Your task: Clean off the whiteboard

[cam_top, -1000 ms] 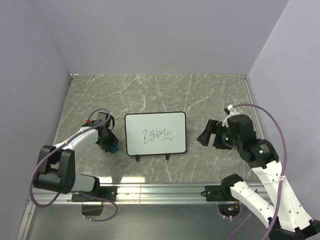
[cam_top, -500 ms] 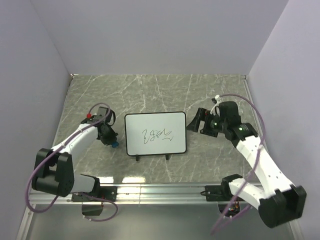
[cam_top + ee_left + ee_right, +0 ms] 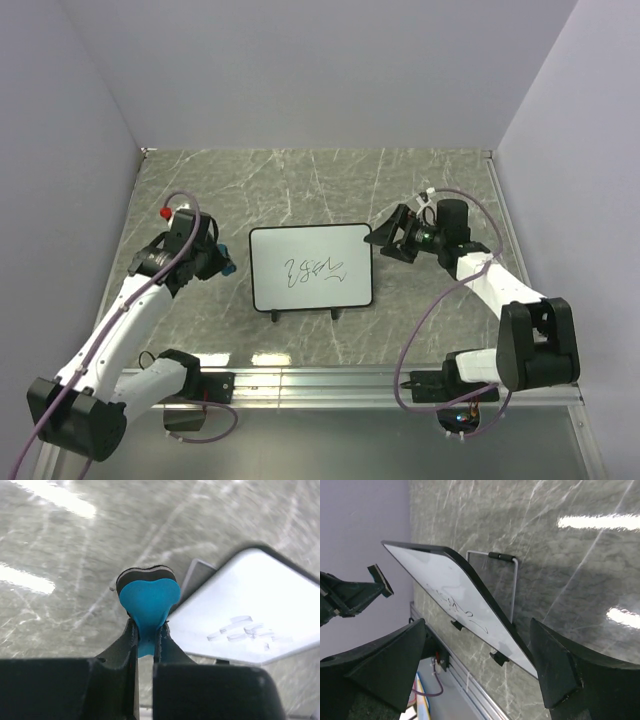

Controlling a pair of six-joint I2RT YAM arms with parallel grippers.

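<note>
The whiteboard [image 3: 310,266] stands tilted on its small black feet in the middle of the table, a dark scribble [image 3: 315,268] at its centre. My left gripper [image 3: 218,265] hovers just off the board's left edge, shut on a blue eraser [image 3: 228,268]. In the left wrist view the eraser [image 3: 149,599] is pinched between the jaws of the left gripper [image 3: 146,630], with the whiteboard [image 3: 250,600] to its right. My right gripper [image 3: 385,238] is open at the board's right edge. In the right wrist view the whiteboard [image 3: 445,587] reaches in between the wide jaws of the right gripper [image 3: 477,630].
A wire stand [image 3: 514,587] props the board from behind. An aluminium rail [image 3: 320,380] runs along the table's near edge. Purple walls [image 3: 90,150] close in the left, back and right sides of the grey marbled table [image 3: 300,180].
The left gripper closed on the blue eraser and lifted it up and away from the near edge. The right arm swung left, bringing its open jaws to the board's right edge.
</note>
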